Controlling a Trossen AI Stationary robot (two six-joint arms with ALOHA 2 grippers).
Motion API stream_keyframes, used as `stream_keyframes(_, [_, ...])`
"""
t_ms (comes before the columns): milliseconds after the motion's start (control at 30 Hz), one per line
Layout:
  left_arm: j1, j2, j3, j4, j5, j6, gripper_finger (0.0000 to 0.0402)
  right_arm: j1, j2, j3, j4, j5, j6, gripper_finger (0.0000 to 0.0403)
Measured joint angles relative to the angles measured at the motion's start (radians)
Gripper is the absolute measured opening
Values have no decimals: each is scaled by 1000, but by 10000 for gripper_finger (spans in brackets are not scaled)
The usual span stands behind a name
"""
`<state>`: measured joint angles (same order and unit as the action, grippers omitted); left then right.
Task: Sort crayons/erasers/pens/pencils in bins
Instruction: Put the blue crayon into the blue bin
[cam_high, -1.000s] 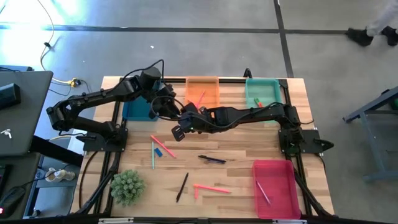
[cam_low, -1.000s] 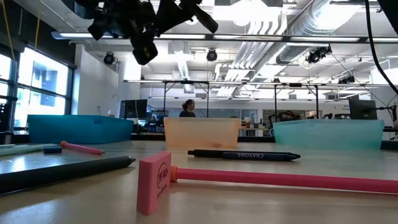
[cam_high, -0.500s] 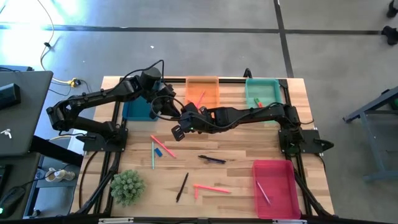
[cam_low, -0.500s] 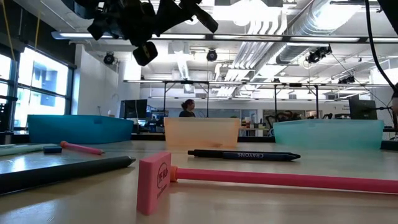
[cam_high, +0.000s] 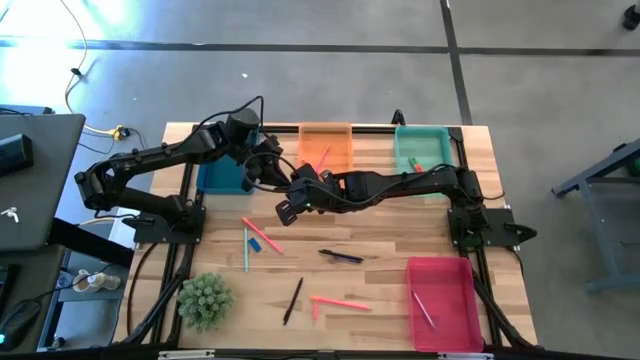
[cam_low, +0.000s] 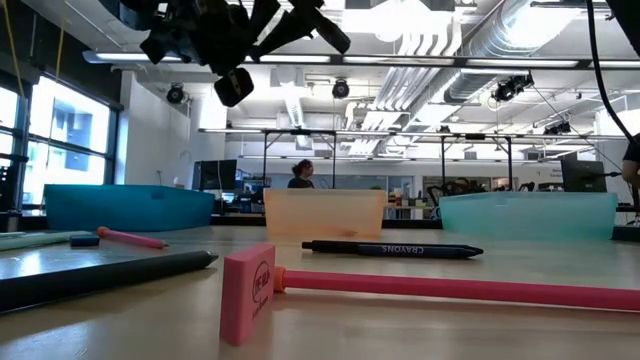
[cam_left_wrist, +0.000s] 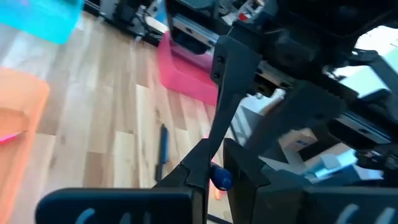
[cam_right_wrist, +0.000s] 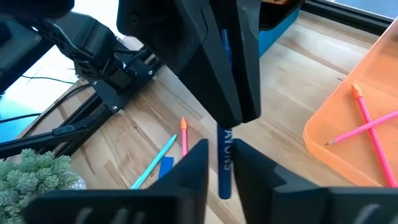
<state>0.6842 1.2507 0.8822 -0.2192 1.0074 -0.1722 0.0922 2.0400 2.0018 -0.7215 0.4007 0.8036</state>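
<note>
in the air: you have a blue pen (cam_right_wrist: 224, 163) between both pincers, above the counter (cam_high: 390, 225) near the blue bin (cam_high: 222, 176).
left pincer (cam_high: 268, 168): pinching the pen.
right pincer (cam_high: 289, 204): fingers around the pen, grip unclear.
done: sticks lie in the orange bin (cam_high: 325, 146), teal bin (cam_high: 421, 148) and red bin (cam_high: 443, 300).
left: a few pens, pink sticks and an eraser (cam_low: 246, 293) wait on the counter.

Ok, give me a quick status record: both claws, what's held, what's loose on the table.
left claw: shut on the blue pen, in the air near the orange bin
right claw: at the same pen, facing the left claw
loose on table: two dark pens, two pink sticks, a light blue stick, a blue eraser
orange bin contents: two pink sticks
phase: looks like a pen handover between the arms
</note>
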Motion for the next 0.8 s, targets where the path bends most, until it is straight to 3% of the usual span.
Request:
stream_keyframes(333, [65,0,0,-26,-105,0,21,-31,-14,0,-73,-35,-20,169])
stream_keyframes(500, [126,0,0,-108,-214,28,21,-56,-42,0,-136,-33,-65,180])
stream_keyframes(800, [235,-10,9,-346,-511,108,21,-100,-75,0,-222,-33,-204,181])
